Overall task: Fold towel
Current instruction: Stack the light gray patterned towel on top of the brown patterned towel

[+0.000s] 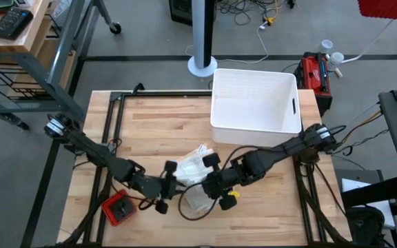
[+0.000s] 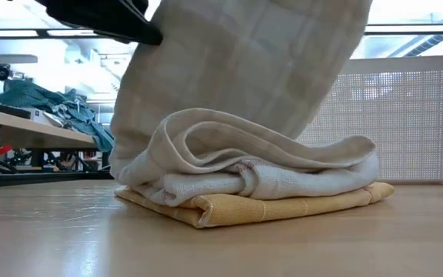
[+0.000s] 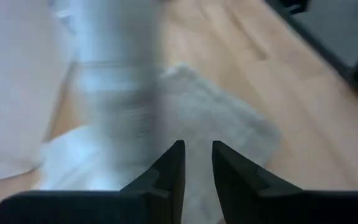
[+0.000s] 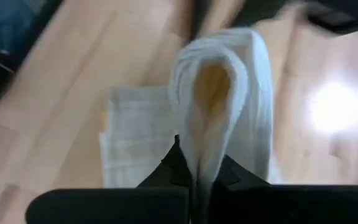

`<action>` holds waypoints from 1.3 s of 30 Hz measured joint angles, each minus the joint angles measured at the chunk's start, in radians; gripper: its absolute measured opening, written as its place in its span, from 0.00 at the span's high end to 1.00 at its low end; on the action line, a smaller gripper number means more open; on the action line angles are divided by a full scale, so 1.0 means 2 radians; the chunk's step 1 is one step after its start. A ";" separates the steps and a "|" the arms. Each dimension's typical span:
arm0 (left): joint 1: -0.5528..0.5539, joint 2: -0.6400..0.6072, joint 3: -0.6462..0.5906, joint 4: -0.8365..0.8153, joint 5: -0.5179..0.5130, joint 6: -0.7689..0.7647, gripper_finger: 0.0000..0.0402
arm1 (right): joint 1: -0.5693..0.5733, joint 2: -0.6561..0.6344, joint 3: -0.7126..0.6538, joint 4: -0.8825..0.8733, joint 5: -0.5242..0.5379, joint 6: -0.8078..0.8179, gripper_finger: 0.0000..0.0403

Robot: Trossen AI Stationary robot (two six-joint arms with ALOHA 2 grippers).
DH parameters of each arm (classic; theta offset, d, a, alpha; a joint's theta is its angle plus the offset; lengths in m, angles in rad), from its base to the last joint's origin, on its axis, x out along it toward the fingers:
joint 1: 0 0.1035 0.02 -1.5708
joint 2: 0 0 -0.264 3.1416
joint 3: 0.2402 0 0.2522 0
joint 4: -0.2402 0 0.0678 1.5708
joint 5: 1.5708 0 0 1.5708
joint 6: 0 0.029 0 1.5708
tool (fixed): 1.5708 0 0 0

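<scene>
Towel [image 2: 244,177] lies bunched mid-desk [image 1: 157,124], soft, light, floppy; best held at a folded edge. Right pincer [image 4: 197,177] is clamped on its raised fold; left pincer [image 3: 197,165] sits slightly apart, holding nothing.

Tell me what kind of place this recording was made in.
Most likely a robotics lab or workshop: a wooden table carries two arms, cables trail across the grey floor, and a red toolbox sits beside a white bin.

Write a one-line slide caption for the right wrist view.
Right gripper pinches a raised fold of the towel above the wooden table.
</scene>
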 joint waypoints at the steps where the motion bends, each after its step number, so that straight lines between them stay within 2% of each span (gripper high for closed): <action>1: -0.002 -0.006 0.000 -0.008 -0.015 0.000 0.83 | 0.001 0.005 -0.002 0.006 -0.009 0.005 1.00; 6: -0.014 -0.028 -0.003 -0.015 -0.070 -0.004 0.86 | 0.005 0.042 -0.003 0.012 -0.024 0.023 0.99; 12: -0.018 -0.046 -0.003 -0.021 -0.072 -0.019 0.88 | 0.012 0.094 -0.003 0.008 -0.026 0.017 0.98; 15: -0.020 -0.046 -0.003 -0.037 -0.071 -0.029 0.89 | 0.012 0.107 -0.004 0.006 -0.039 0.025 0.94; 18: -0.021 -0.037 -0.004 -0.062 -0.066 -0.031 0.88 | 0.009 0.107 -0.004 0.005 -0.058 0.036 0.86; 25: -0.021 0.005 -0.010 -0.070 -0.064 -0.036 0.80 | 0.009 0.090 -0.004 -0.006 -0.078 0.072 0.60; 31: -0.023 -0.001 -0.011 -0.084 -0.070 -0.061 0.75 | 0.010 0.039 -0.004 -0.010 -0.124 0.126 0.46; 33: -0.024 -0.012 -0.012 -0.085 -0.074 -0.083 0.75 | 0.011 0.019 -0.003 -0.012 -0.102 0.144 0.43; 35: -0.025 -0.022 -0.017 -0.090 -0.084 -0.121 0.76 | 0.010 0.006 -0.004 -0.020 -0.050 0.160 0.42; 37: -0.025 -0.028 -0.026 -0.091 -0.097 -0.177 0.78 | 0.002 -0.002 -0.009 -0.021 -0.004 0.168 0.43; 39: -0.024 -0.036 -0.040 -0.094 -0.101 -0.242 0.80 | -0.012 -0.005 -0.012 -0.022 0.015 0.175 0.44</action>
